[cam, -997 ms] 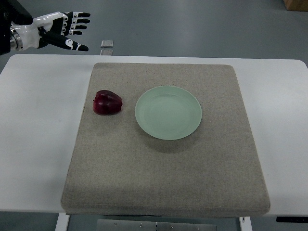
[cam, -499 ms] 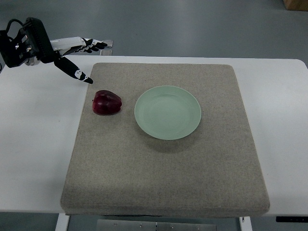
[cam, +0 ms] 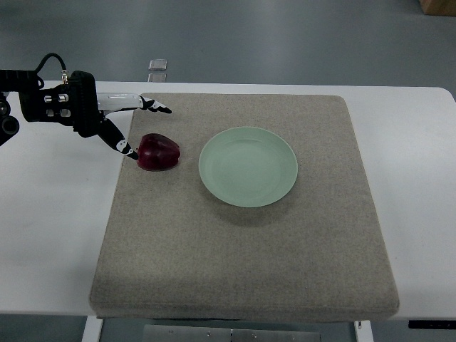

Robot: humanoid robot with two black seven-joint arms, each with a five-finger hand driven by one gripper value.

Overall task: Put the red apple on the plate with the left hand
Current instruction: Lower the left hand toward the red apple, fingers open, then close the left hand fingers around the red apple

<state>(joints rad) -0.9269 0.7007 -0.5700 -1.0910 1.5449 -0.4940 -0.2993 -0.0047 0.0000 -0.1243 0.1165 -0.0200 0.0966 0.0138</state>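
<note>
Single top view, taken from the robot's own side and angled steeply downward. The white counter (cam: 43,214) fills most of the frame, its near edge in view at 6 o'clock and grey floor (cam: 285,35) visible beyond its far edge at 12 o'clock. The grey mat (cam: 242,256) sits centrally, shown whole at moderate range. The left arm enters from the 9 to 10 o'clock edge. No second view is supplied, so no overlap applies.
</note>
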